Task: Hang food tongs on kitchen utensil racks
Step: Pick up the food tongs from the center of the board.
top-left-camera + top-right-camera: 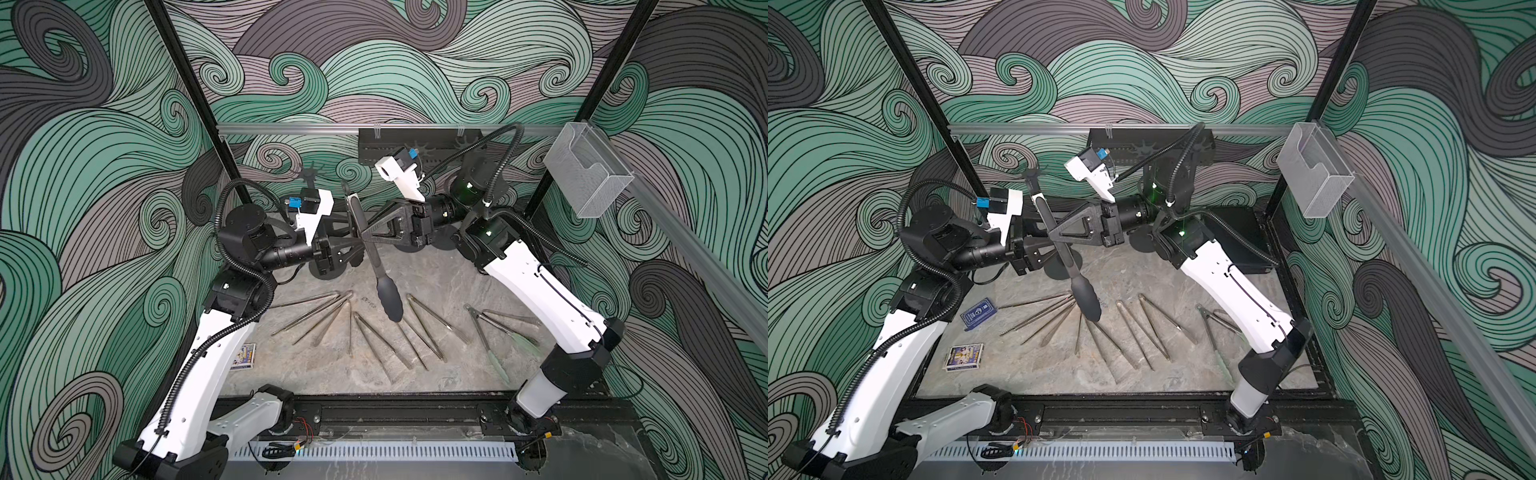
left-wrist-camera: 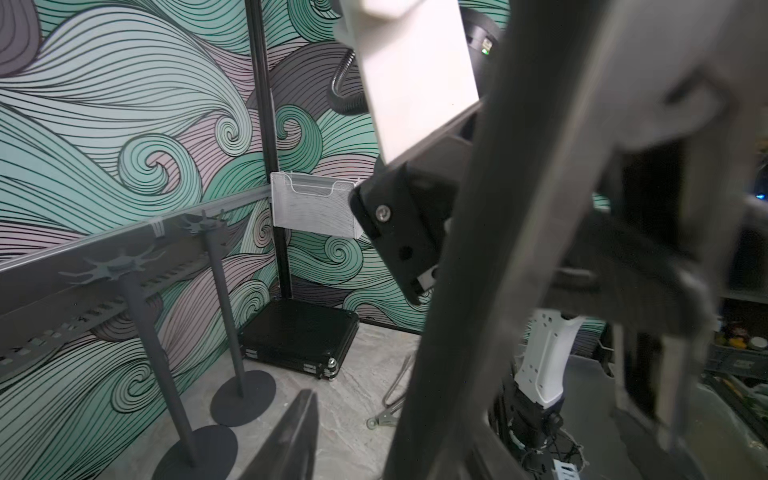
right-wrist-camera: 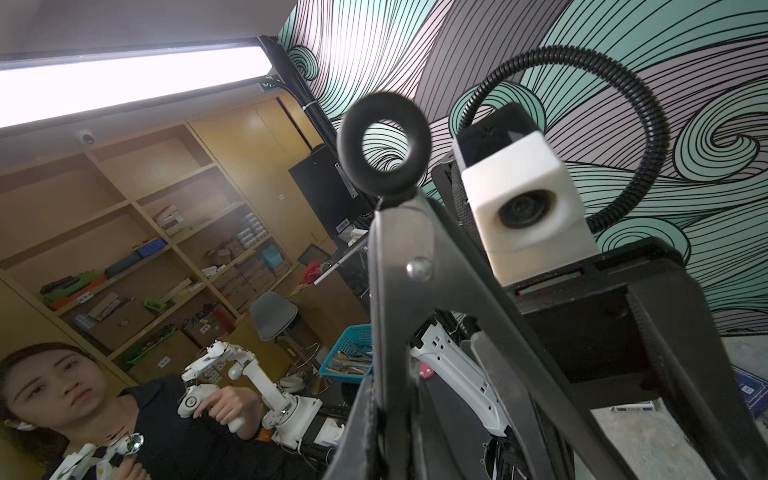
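While the right fingers are clamped on the middle of the black-tipped tongs, holding them tilted in the air above the desk, the left fingers sit at the same shaft; whether they grip it I cannot tell. The tongs look stiff, light and rather slippery: hold the bare shaft and leave the ring free for a hook on the rack.

legible text: none | blue box: print too small
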You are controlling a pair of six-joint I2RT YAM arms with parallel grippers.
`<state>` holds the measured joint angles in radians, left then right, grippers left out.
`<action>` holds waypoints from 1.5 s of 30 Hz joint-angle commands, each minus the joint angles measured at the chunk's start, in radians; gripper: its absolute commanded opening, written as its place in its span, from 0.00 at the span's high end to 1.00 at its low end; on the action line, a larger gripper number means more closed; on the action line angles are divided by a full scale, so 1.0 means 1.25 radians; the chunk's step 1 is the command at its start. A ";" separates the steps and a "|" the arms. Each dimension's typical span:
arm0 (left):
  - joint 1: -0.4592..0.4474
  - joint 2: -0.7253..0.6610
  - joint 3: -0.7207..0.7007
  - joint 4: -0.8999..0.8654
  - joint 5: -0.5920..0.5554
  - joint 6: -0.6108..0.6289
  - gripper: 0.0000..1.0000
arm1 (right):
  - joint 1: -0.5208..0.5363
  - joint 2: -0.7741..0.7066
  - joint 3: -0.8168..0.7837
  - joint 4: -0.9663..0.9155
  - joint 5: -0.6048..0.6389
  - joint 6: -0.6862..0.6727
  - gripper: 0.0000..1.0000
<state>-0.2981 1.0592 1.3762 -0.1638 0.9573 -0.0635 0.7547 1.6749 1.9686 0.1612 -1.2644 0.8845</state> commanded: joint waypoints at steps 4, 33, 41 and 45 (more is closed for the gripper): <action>-0.014 -0.011 0.023 0.010 -0.048 0.026 0.70 | 0.002 -0.001 0.019 -0.004 0.042 -0.020 1.00; 0.072 0.021 0.143 -0.365 -0.449 0.236 1.00 | -0.276 -0.254 -0.245 -0.206 0.133 -0.186 0.19; 0.268 0.074 0.132 -0.364 -0.385 0.255 1.00 | -0.394 -0.361 -0.410 -0.221 0.119 -0.251 0.19; 0.361 0.117 0.131 -0.341 -0.299 0.262 1.00 | -0.410 -0.383 -0.465 -0.224 0.117 -0.273 0.19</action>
<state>0.0963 1.1854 1.5204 -0.6125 0.4881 0.2432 0.2543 1.2110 1.4178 -0.1081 -1.1061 0.5892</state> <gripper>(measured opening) 0.100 0.807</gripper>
